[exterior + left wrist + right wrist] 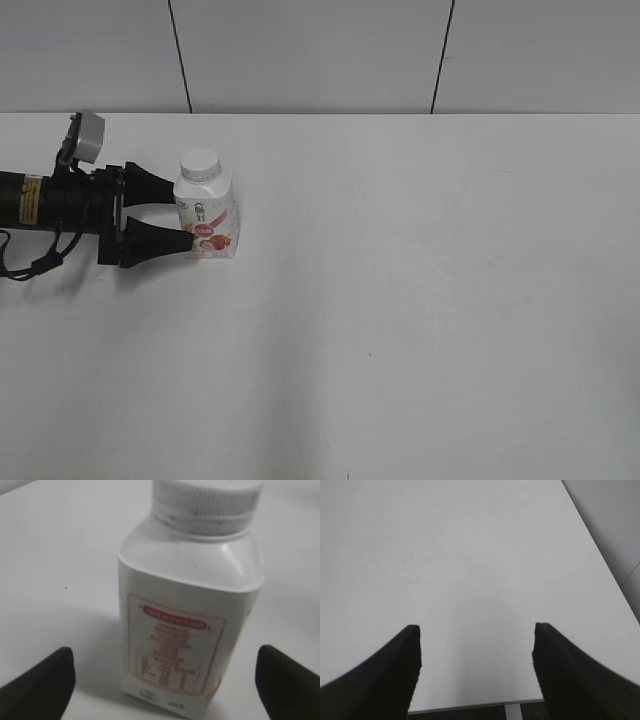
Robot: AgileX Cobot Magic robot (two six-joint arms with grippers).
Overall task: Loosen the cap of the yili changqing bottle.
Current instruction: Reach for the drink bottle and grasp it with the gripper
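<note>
Bottle bracketed, cap untouched
Left gripper (pixel 185 215) spread wide, straddling yili changqing bottle (pixel 207 222) from 9 o'clock, gripping nothing; cap (pixel 200 164) still seated; right gripper (pixel 476 647) wide, empty.

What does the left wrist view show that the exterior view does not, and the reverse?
Only the left wrist view shows the ribbed side of the cap and the printed red panel on the bottle, with clear gaps beside both fingers. Only the exterior view shows the fruit picture, the left arm and the grey back wall. Both show the capped, upright bottle between the open left end effector on the white table.
</note>
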